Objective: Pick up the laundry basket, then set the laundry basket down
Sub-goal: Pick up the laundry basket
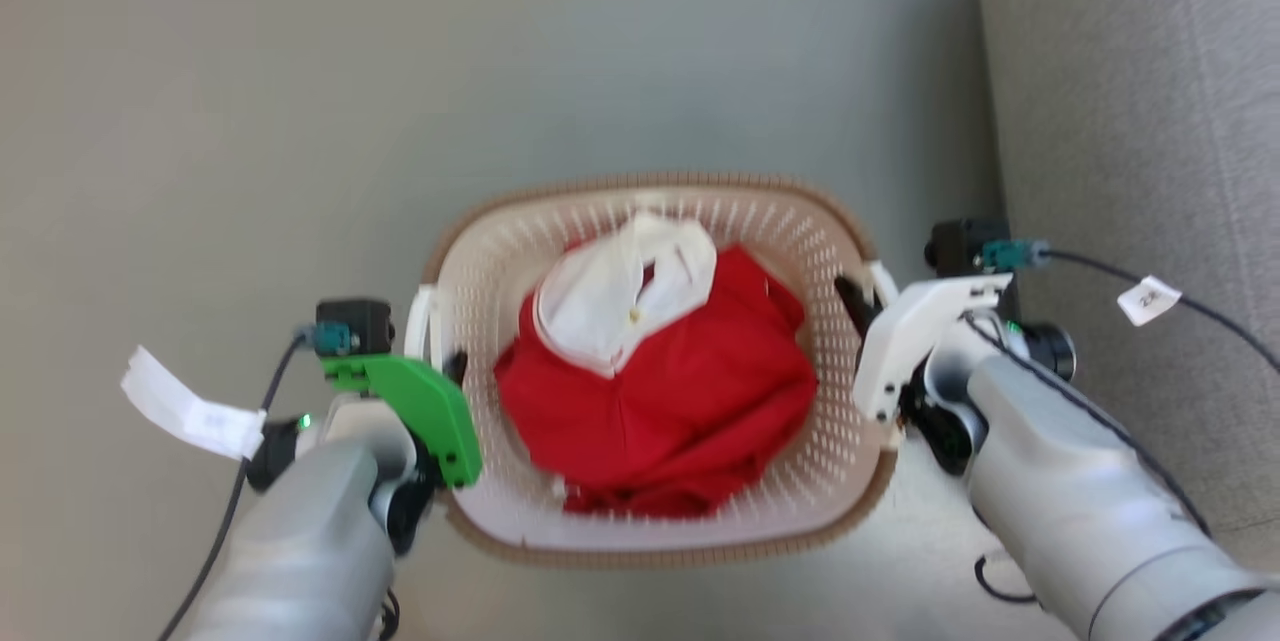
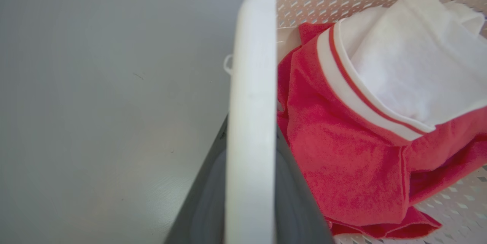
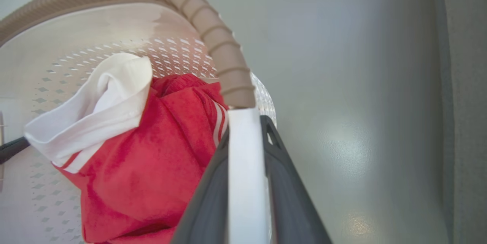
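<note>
**Gripped on Both Sides, Level Lift Needed**

Probably light, yet thin-walled and springy; likely to flex or tip if raised unevenly. Best taken at both sides and kept level. Clamped at the white plastic left handle point(image 1: 424, 321) by the left gripper point(image 1: 445, 358), jaws drawn nearly shut around it; same at the white right handle point(image 1: 884, 279) with the right gripper point(image 1: 868, 299).

Looks like a small rounded-rectangular cream plastic laundry basket point(image 1: 660, 184), perforated, with a brown woven-look rim, holding a crumpled red garment point(image 1: 690, 391). Sits between both arms over the grey floor point(image 1: 300, 121); whether resting or raised, cannot tell.

laundry basket point(image 1: 800, 231) – perforated cream plastic, ribbed brown rim; red garment point(image 1: 690, 391) – soft nappy cloth; floor point(image 1: 300, 121) – smooth, faint sheen
</note>
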`<state>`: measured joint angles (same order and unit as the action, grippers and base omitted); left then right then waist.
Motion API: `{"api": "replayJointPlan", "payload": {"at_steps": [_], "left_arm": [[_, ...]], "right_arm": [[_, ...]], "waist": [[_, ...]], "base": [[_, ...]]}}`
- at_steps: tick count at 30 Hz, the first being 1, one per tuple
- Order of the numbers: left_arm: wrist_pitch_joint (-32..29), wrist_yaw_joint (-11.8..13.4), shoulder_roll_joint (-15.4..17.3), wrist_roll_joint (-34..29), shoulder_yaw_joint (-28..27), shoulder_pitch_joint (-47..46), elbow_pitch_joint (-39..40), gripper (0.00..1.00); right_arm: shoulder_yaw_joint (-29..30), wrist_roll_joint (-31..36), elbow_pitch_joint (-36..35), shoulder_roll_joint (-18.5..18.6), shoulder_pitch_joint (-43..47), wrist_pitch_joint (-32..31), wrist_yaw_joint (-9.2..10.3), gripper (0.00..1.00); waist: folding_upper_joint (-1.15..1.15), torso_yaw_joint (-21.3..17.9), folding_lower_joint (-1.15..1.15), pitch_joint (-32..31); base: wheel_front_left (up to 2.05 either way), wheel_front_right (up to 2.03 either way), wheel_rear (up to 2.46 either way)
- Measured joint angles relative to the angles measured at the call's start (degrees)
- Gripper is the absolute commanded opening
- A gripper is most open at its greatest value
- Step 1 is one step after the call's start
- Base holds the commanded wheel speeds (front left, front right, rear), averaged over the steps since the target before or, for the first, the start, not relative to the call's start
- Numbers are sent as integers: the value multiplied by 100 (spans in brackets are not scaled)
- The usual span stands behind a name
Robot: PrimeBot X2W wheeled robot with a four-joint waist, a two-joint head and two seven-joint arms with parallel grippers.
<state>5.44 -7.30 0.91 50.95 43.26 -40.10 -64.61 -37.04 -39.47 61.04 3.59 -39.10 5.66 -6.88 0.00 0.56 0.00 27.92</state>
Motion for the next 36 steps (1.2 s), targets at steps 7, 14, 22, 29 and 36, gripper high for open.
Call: {"api": "replayJointPlan", "payload": {"at_steps": [7, 14, 22, 29, 36], "left_arm": [[-383, -1, 1, 196, 148, 328, -71, 0], [-638, 2, 2, 292, 227, 378, -123, 0], [-964, 81, 9, 533, 296, 501, -138, 0], [-1212, 164, 11, 604, 337, 504, -125, 0], [-1393, 256, 12, 727, 379, 521, -127, 0]], "right_arm": [[-271, -366, 2, 2, 361, -487, 43, 0], [-455, -614, -15, 16, 425, -805, 53, 0], [-647, -1004, -82, 53, 476, -1271, 101, 0], [-775, -1155, -82, 83, 478, -1510, 105, 0], [-861, -1291, -77, 91, 516, -1675, 137, 0]], "waist": [[0, -1, 0, -572], [0, -16, 0, -1110], [0, -73, 0, -1637], [0, -118, 0, -1825], [0, -135, 0, -1934]], "base": [[0, 0, 0], [0, 0, 0], [0, 0, 0], [0, 0, 0], [0, 0, 0]]}}
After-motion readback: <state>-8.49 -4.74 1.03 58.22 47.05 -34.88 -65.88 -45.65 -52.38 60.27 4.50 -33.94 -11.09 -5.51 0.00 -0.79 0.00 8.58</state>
